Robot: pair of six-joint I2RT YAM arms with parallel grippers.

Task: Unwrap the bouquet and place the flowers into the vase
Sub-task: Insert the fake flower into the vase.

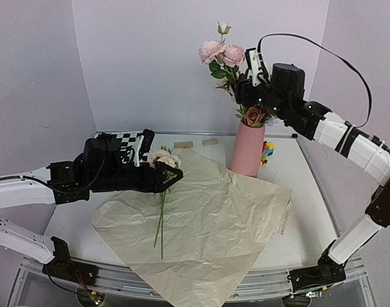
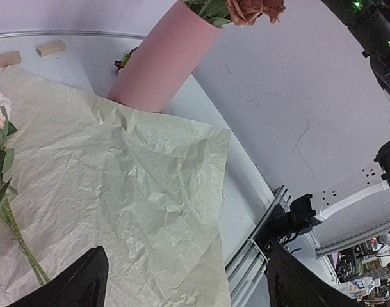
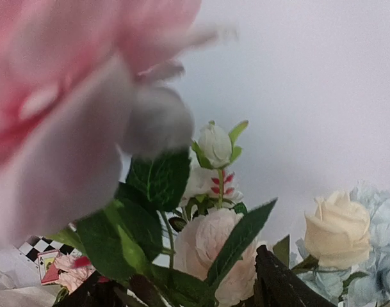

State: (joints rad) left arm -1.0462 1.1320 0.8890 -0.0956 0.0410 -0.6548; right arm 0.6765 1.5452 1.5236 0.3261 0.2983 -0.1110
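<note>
Showing a tall pink vase (image 1: 247, 150) standing upright at the back of the table (image 1: 291, 167), holding flowers (image 1: 212, 50) with pink and rust blooms rising above its mouth. Showing the right gripper (image 3: 185, 288) hovering just above the vase, with fingers spread wide around leafy stems and pinching nothing. Showing the crinkled paper (image 1: 214, 224) lying unfolded in front of the vase, reaching its base. Showing one loose flower (image 1: 166, 158) lying on the paper, left of the vase. Showing the left gripper (image 2: 188, 288) hanging just beside that bloom, spread wide and gripping nothing.
</note>
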